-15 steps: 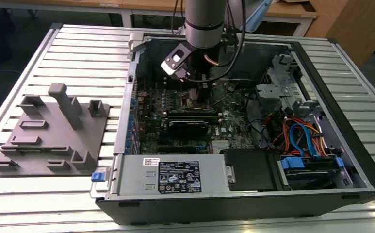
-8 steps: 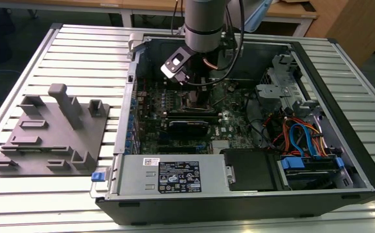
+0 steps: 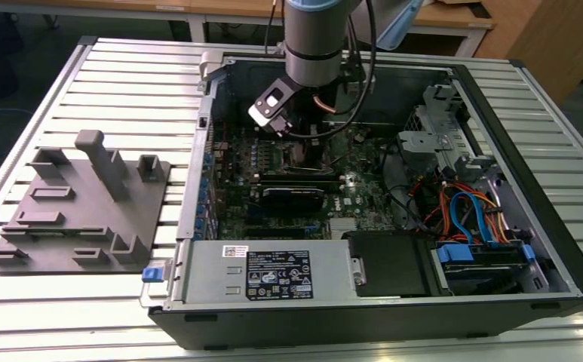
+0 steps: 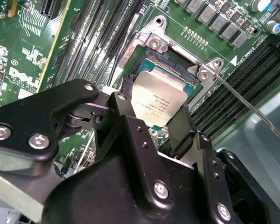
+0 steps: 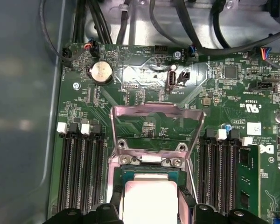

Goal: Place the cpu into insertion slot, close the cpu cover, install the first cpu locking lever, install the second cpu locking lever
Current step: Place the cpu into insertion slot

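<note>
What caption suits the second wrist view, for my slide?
Gripper holding the cpu at the insertion slot.

Place: robot lab/workshop | evid: alu slat bench (image 3: 120, 68), open PC case (image 3: 372, 313), grey jig plate (image 3: 80, 219), robot arm (image 3: 317, 38)
</note>
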Controlling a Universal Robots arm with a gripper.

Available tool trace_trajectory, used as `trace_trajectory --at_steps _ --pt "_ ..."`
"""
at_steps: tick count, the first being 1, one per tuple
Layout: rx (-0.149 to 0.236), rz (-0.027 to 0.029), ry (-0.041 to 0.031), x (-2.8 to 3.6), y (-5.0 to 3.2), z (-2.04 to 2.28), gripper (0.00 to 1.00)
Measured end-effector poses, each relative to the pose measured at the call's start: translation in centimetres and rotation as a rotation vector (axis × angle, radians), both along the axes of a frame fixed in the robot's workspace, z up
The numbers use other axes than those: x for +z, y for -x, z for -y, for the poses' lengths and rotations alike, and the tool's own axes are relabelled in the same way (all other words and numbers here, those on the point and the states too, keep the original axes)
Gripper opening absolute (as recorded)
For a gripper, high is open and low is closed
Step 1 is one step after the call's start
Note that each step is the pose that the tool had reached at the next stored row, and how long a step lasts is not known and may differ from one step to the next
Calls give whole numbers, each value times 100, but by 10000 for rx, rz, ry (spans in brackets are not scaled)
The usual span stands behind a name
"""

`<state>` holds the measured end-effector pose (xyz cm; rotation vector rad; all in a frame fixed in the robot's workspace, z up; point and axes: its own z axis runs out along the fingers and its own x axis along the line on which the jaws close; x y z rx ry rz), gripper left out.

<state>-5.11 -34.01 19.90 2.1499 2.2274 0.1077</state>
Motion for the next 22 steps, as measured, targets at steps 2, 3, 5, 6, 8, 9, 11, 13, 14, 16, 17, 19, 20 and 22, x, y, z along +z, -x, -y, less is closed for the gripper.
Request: trace_trajectory --at_steps 2,3,5,6,8,9,11,13,14,16,17,19,20,22 --pt "-2 0 -1 -22 2 0 54" --pt "-2 1 -2 -33 2 0 54" --pt "-3 0 0 -45 4 0 54" --pt "-6 0 0 -46 4 0 54" --pt "-18 -1 0 -47 4 0 54" --pt "-28 0 0 -47 4 0 54" --pt "-51 0 -1 -47 4 0 54" --pt "-97 0 -1 -47 4 0 54" --pt "-134 1 -1 -48 4 0 54" --pt "-210 0 -1 -48 4 0 54" --pt "-218 0 -1 -49 4 0 54" --pt "-219 2 -3 -54 4 0 54" --pt "-219 1 -2 -55 4 0 54" --pt "-220 1 -5 -58 5 0 54"
